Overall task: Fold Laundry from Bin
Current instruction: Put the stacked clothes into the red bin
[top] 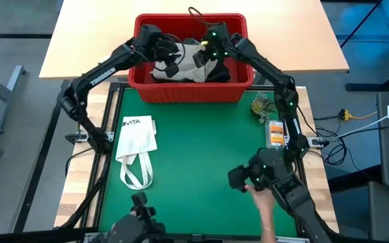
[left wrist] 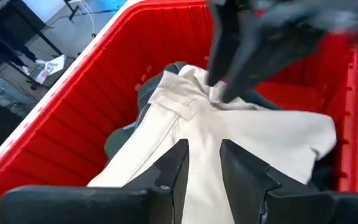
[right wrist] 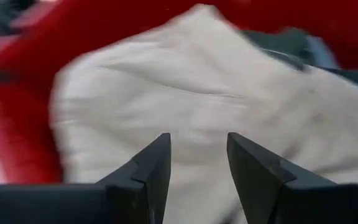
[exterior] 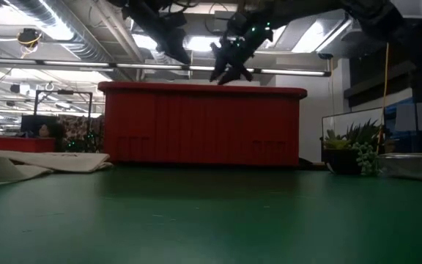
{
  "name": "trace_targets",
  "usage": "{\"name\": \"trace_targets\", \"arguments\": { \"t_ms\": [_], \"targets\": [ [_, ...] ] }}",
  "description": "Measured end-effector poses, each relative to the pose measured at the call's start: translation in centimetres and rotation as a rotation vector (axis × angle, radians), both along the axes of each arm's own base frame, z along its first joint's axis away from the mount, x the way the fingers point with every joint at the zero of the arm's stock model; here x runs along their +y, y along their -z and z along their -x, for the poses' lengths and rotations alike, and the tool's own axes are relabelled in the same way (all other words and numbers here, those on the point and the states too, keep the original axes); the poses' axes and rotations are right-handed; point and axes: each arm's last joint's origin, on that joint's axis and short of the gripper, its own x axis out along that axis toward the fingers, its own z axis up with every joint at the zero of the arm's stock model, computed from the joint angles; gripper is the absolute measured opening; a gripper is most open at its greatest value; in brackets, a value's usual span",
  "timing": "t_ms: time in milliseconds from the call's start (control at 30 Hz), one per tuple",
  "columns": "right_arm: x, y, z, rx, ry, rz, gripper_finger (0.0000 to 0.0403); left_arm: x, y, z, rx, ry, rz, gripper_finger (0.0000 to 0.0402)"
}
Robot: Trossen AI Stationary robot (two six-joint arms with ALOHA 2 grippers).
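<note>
A khaki-beige cloth garment lies crumpled on top of darker pieces inside the large red plastic slotted bin, which stands at the table's far edge. The left gripper hangs just above the garment, its fingers parted with nothing between them. The right gripper hovers over the same cloth from the opposite side, jaws likewise apart and empty. The darker pieces beneath are mostly hidden. Nearer the arm bases, a white tote bag lies flat on the green mat. A person's hand reaches in, cut off at the frame's edge.
</note>
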Motion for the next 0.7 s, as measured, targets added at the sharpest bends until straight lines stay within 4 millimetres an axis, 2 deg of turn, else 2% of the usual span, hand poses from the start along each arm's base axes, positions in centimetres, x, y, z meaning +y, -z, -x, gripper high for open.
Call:
{"name": "trace_targets", "arguments": {
  "t_ms": [133,300,467,700],
  "targets": [
    [1.4,-0.4,-1.7,-0.056,-0.184,-0.019,0.0159,-0.9,-0.9,1.0,0.000,-0.018,0.020,0.0082],
    [3.6,0.4,-5.0,0.008,-0.328,0.009,0.0159,-1.6,-1.4,1.6,-0.011,-0.038,0.044,0.0076],
    [4.9,1.3,-7.4,0.147,-0.289,0.071,0.0159,-1.7,-1.2,1.7,0.014,-0.039,0.067,0.0074],
    [4.1,3.8,-7.8,0.246,-0.248,0.031,0.0159,-2.0,-0.9,1.7,0.034,-0.033,0.089,0.0074]
  ]
}}
